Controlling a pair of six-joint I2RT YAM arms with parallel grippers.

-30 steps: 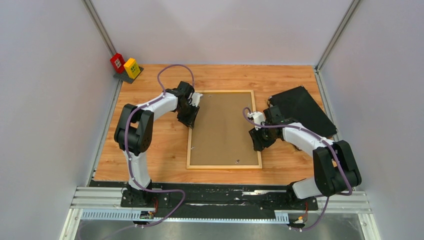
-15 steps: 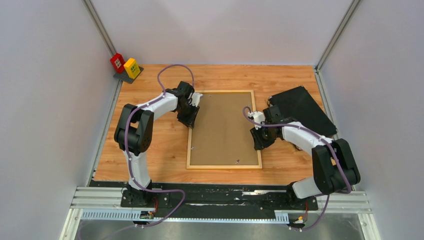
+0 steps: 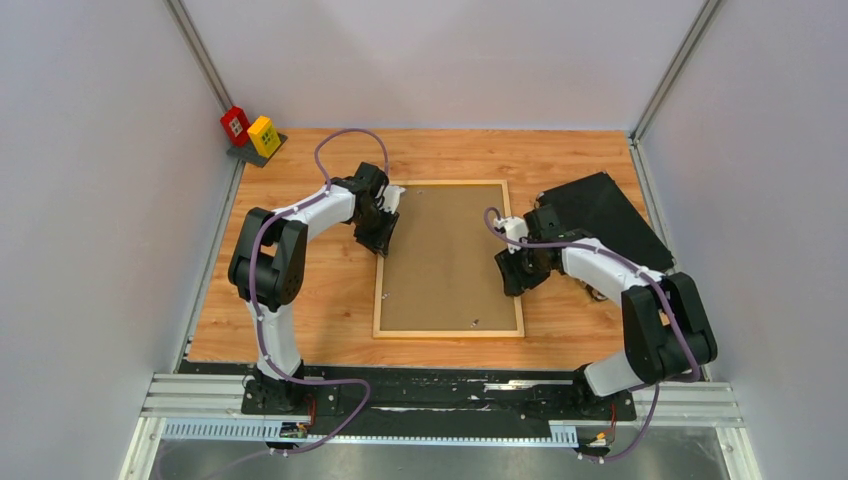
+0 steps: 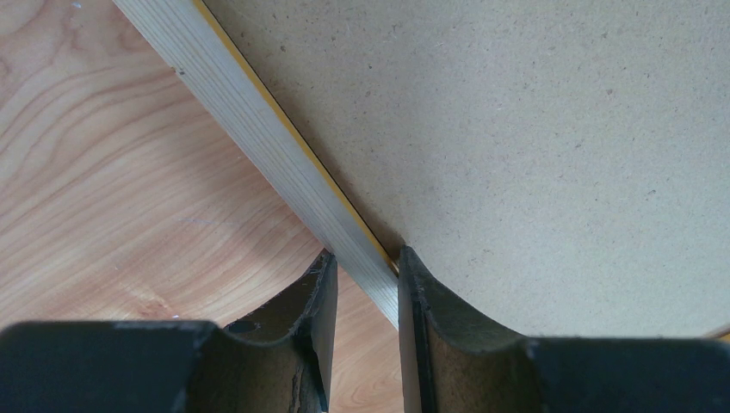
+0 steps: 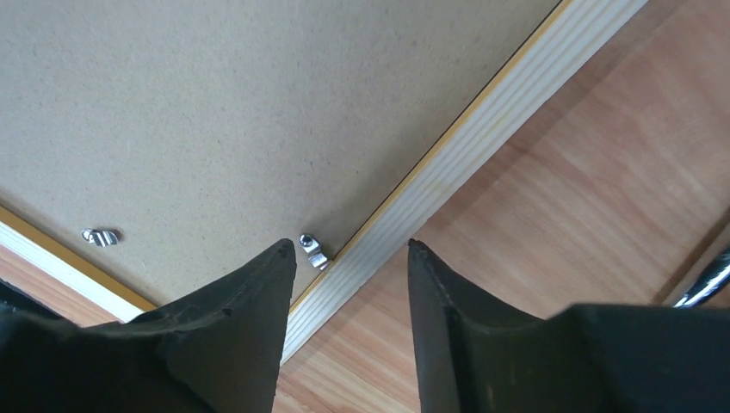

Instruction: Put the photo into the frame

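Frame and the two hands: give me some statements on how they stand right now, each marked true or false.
1. The frame lies flat with the brown panel facing up. True.
2. The left hand grips the frame's near rail. False: it is shut on the left rail.
3. The right hand is open over the right rail. True.
4. The photo lies beside the frame. False: no photo is in view.
5. The black case sits left of the frame. False: it sits to the right.
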